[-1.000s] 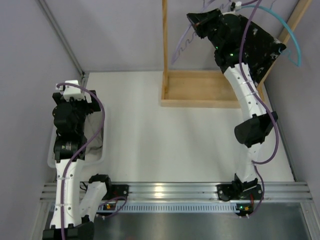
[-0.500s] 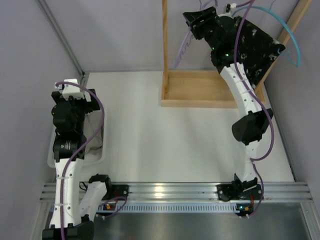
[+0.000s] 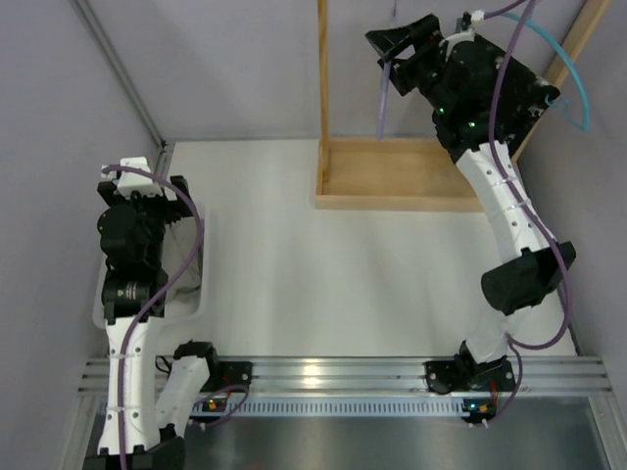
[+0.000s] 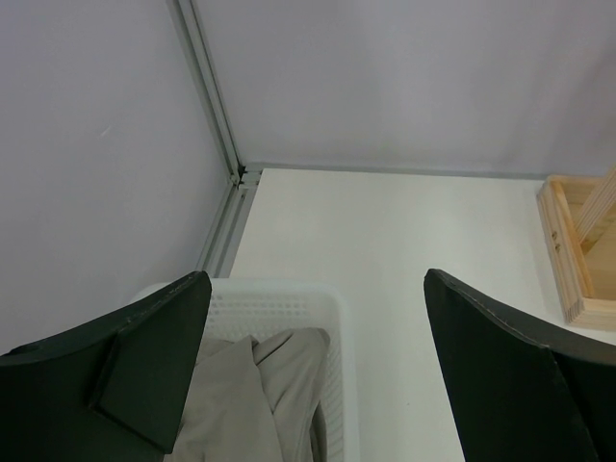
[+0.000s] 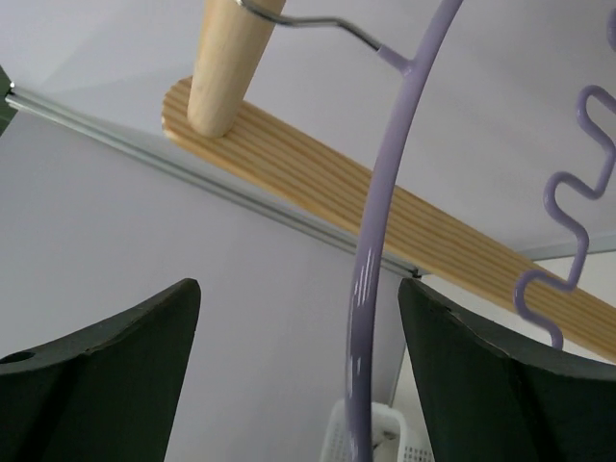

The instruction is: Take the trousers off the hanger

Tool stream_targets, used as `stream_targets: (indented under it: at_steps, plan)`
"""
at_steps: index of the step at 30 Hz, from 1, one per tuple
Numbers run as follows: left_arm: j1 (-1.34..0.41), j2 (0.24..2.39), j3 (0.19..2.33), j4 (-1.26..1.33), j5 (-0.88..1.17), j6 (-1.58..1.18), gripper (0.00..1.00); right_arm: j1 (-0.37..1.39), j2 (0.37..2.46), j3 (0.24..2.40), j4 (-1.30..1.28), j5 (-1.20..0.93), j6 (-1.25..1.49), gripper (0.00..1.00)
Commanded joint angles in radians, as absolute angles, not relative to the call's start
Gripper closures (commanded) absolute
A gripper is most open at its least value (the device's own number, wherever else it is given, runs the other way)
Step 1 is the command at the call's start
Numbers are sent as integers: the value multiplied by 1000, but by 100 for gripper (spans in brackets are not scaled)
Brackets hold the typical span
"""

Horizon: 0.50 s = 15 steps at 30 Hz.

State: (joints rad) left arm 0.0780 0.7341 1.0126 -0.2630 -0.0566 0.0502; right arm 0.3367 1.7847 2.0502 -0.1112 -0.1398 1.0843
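The beige trousers [image 4: 260, 385] lie bunched in the white basket [image 4: 332, 318] at the left. My left gripper [image 4: 316, 277] hovers open above them, holding nothing; from above it [image 3: 162, 196] is over the basket's far end. The bare purple hanger [image 5: 380, 221] hangs by its wire hook from the wooden rod [image 5: 226, 58]. From above, the hanger [image 3: 381, 108] shows as a thin upright line. My right gripper [image 5: 298, 285] is open, and the hanger's arm passes between the jaws without touching either. This gripper [image 3: 404, 44] sits high at the rack.
The wooden rack stands at the back with a box base [image 3: 392, 201] and a tall upright [image 3: 322, 88]. A slanted wooden brace [image 3: 578, 44] and a teal hanger [image 3: 578, 98] are on its right. Grey walls close the left and back sides.
My right gripper has opened from shut and let the hanger go. The hanger now hangs edge-on, and the right arm's elbow has swung to the right. The left arm barely moved.
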Motion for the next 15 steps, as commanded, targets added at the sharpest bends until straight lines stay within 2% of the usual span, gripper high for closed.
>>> stream_targets:
  at_steps: [1, 10, 15]
  plan:
    - [83, 710, 1037, -239, -40, 23, 1, 327, 1678, 1976, -92, -193, 1040, 15]
    - [81, 690, 1034, -245, -25, 3, 2, 249, 1520, 1800, -156, -247, 925, 9]
    - [83, 683, 1034, -253, -11, -29, 2, 181, 1421, 1744, -173, -391, 830, 6]
